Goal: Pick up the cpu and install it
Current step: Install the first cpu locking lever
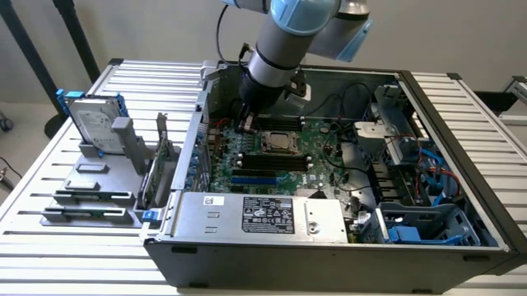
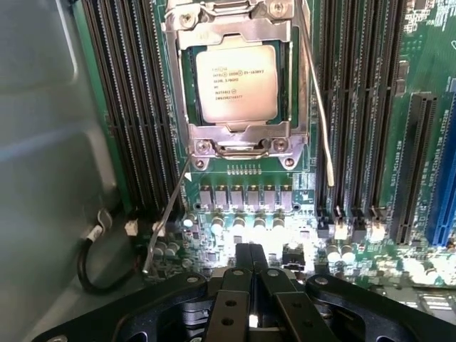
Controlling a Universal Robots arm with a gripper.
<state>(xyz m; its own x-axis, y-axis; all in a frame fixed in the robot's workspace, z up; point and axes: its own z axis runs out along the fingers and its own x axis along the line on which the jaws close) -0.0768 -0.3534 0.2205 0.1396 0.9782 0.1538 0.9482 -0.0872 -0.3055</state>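
The cpu (image 2: pixel 236 84) is a flat silver square with printed text. It lies in the motherboard socket under a metal retention frame (image 2: pixel 239 139); it also shows at the board's centre (image 1: pixel 280 140). My gripper (image 2: pixel 251 279) is shut with nothing between its fingers and hovers over the board a short way from the socket. From outside, the gripper (image 1: pixel 245 127) hangs inside the open case beside the socket, toward the exterior view's left. One thin wire lever (image 2: pixel 167 214) angles out from a socket corner near the fingertips. A second lever (image 2: pixel 318 107) runs along the far side of the frame.
Black memory slots (image 2: pixel 135 107) flank the socket on both sides. The case wall (image 2: pixel 43 142) and a black cable (image 2: pixel 92 274) lie close by. Outside the case, a hard drive with blue rails (image 1: pixel 92 123) stands on a grey fixture (image 1: pixel 91 185). The power supply (image 1: pixel 263 213) sits at the case's front.
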